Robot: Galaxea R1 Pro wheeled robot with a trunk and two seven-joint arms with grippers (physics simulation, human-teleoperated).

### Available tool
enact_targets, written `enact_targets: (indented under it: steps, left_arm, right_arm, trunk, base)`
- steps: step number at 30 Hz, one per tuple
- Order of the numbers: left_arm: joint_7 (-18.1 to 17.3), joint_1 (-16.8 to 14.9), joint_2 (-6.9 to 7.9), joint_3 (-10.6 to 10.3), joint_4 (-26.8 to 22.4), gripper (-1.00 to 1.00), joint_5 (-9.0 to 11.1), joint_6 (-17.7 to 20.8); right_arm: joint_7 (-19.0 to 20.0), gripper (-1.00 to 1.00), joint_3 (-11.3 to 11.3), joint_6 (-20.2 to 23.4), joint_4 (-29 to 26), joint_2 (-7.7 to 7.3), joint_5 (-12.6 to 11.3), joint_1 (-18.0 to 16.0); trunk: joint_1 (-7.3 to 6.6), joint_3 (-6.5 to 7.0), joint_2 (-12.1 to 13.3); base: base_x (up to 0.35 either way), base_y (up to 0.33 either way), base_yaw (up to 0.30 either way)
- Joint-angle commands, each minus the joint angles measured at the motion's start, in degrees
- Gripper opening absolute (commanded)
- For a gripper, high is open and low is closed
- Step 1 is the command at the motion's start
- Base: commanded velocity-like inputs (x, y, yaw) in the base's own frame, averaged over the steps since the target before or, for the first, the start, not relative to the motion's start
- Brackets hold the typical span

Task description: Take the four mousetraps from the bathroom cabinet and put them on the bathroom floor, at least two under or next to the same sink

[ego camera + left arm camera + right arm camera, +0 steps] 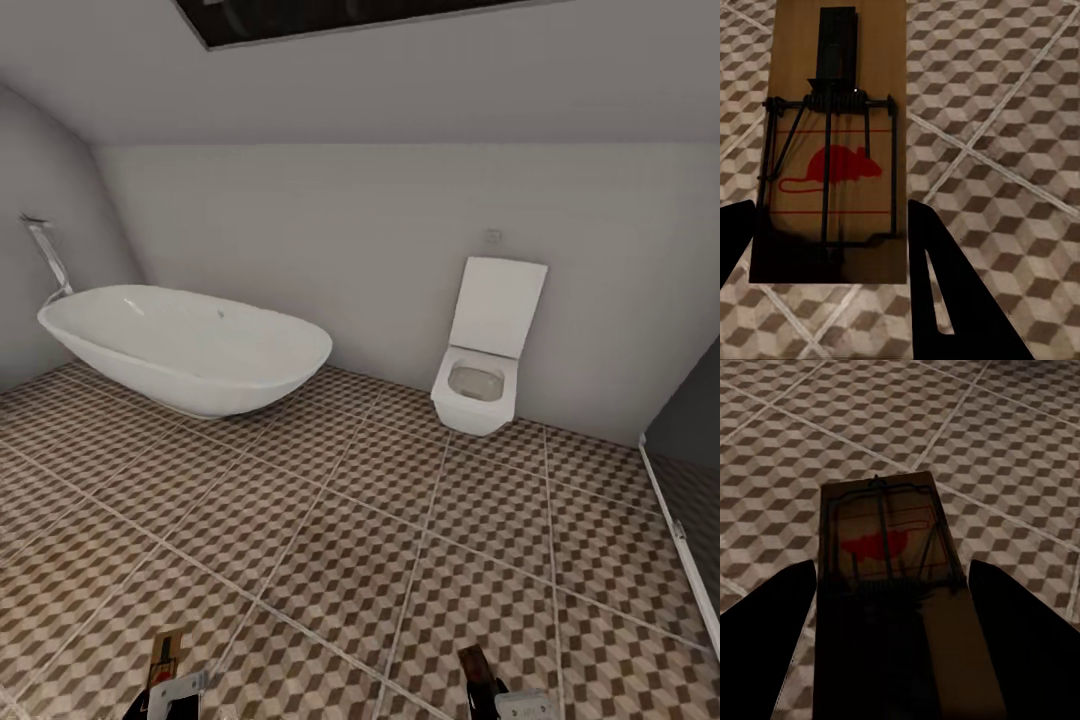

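Nearest my cameras, the patterned bathroom floor (330, 560) spreads wide below me, the white bathtub (190, 345) and toilet (485, 370) against the far wall. No sink here, so I judge I'm carrying. The left gripper (832, 247) is clamped on a mousetrap (832, 142); the right gripper (892, 607) grips another mousetrap (896, 585). My worry: the left board is pinched only at its near end, so a sharp turn could twist it loose far from the sink.
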Motion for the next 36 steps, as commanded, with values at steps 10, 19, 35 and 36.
enact_targets:
  steps: [10, 19, 35, 36]
  left_arm:
    - [0.2, -0.1, -0.04, -0.5, 0.2, -1.00, 0.0, -0.2]
    - [0.2, -0.1, -0.04, -0.5, 0.2, -1.00, 0.0, -0.2]
    - [0.2, -0.1, -0.04, -0.5, 0.2, -1.00, 0.0, -0.2]
    - [0.2, -0.1, -0.04, -0.5, 0.2, -1.00, 0.0, -0.2]
  right_arm:
    - [-0.6, -1.00, 0.4, 0.0, 0.0, -0.08, 0.1, 0.0]
    - [-0.6, -1.00, 0.4, -0.1, 0.0, -0.07, 0.1, 0.0]
    - [-0.6, -1.00, 0.4, -0.1, 0.0, -0.08, 0.1, 0.0]
    - [-0.6, -1.00, 0.4, -0.1, 0.0, -0.08, 0.1, 0.0]
  trunk:
    - [0.00, -0.05, 0.0]
    - [0.00, -0.05, 0.0]
    - [0.00, -0.05, 0.0]
    - [0.00, -0.05, 0.0]
  base:
    - [0.000, 0.000, 0.287]
    - [0.000, 0.000, 0.287]
    - [0.000, 0.000, 0.287]
    - [0.000, 0.000, 0.287]
